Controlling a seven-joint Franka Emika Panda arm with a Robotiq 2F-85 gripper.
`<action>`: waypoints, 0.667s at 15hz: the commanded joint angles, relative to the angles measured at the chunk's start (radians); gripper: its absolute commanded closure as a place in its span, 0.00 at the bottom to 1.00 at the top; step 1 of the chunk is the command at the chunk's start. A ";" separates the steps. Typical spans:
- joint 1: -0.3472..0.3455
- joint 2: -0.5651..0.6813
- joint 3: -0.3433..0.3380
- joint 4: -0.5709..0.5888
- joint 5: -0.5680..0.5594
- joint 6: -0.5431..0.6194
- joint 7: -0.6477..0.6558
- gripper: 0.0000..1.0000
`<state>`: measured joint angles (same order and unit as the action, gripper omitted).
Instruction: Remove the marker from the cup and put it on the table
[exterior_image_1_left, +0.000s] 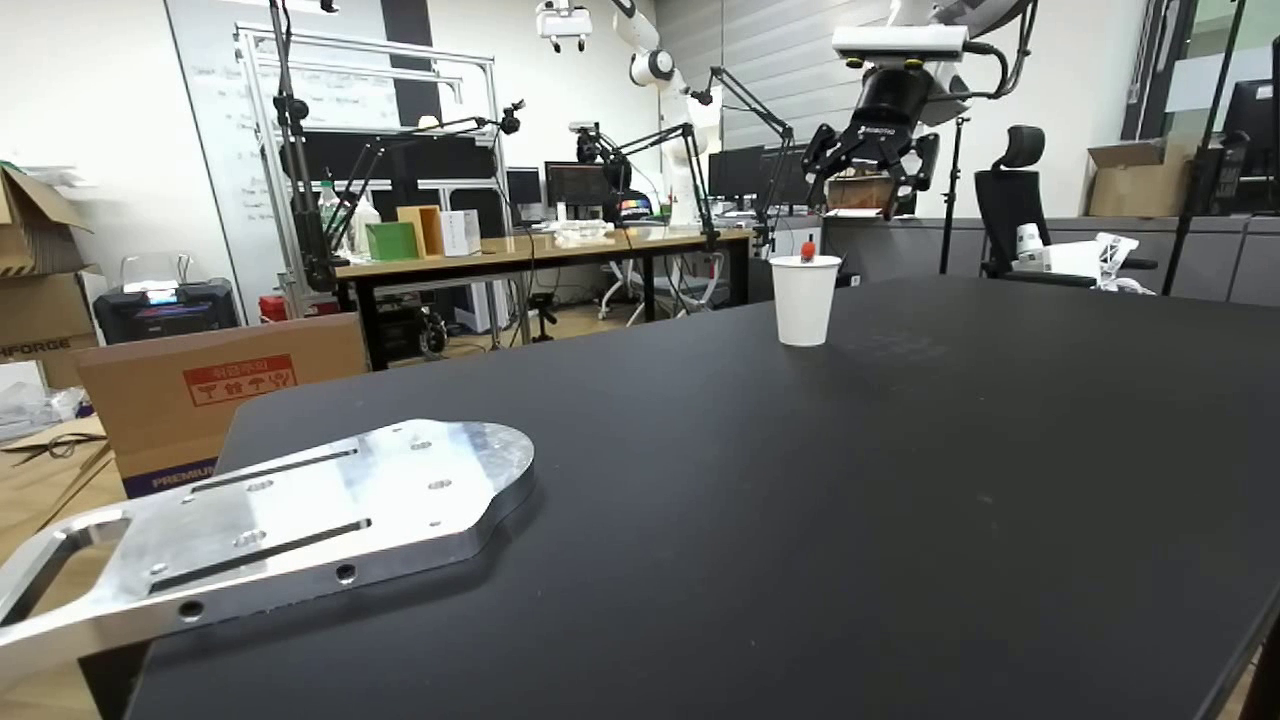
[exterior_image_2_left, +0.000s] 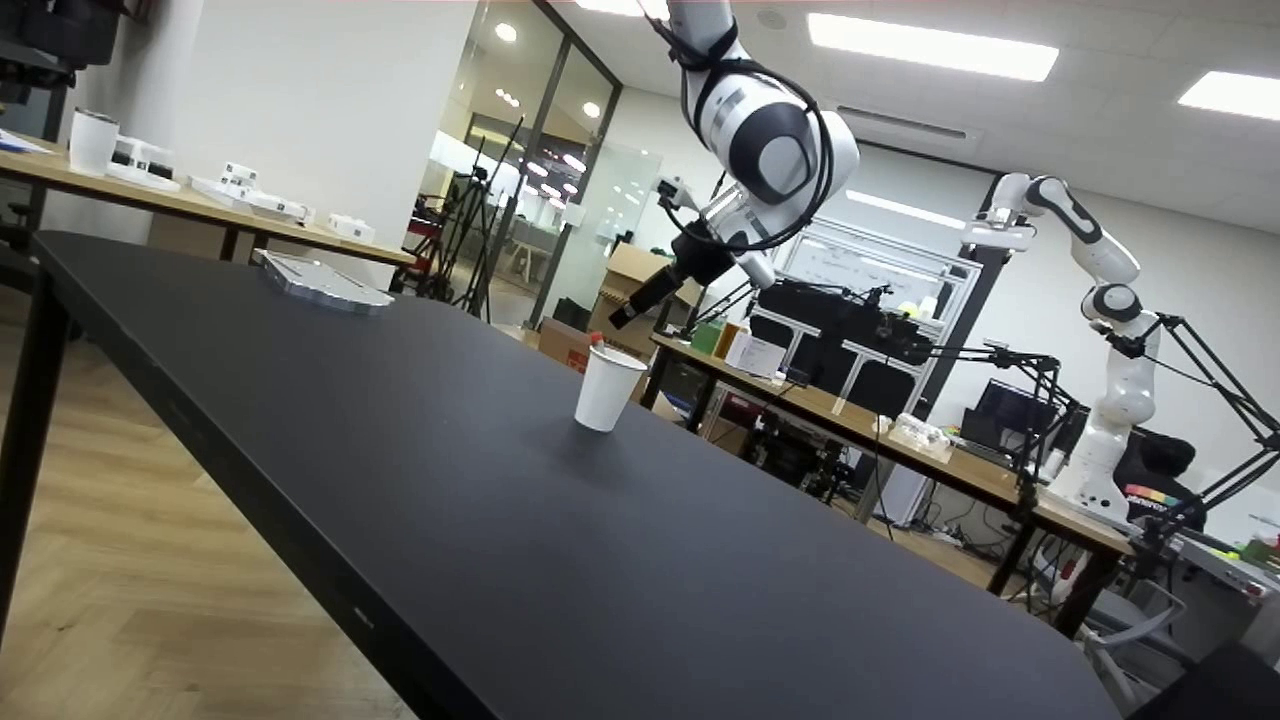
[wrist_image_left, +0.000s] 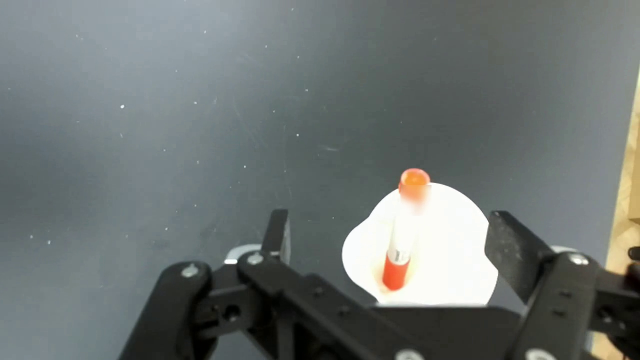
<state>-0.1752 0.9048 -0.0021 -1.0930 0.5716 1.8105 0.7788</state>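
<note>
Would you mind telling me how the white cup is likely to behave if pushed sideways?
The white cup would probably tip easily, since it narrows toward its base. It looks like disposable paper, so it is likely light and apt to dent. The marker pokes above the rim, so a bump there might topple the cup.

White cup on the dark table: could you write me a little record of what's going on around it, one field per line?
Cup: white, upright on the dark table
Marker: inside the cup, red at both ends, its top above the rim
End effector: open, above the cup, holding nothing
Metal plate: silvery, at the table's edge, apart from the cup
Progress: marker not yet taken out
</note>
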 joint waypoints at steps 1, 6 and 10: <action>-0.051 0.088 0.052 0.124 0.076 -0.079 0.014 0.00; -0.066 0.162 0.068 0.221 0.139 -0.147 -0.001 0.00; -0.061 0.202 0.066 0.287 0.140 -0.180 0.007 0.00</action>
<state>-0.2307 1.0497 0.0546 -0.9133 0.7062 1.6803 0.7638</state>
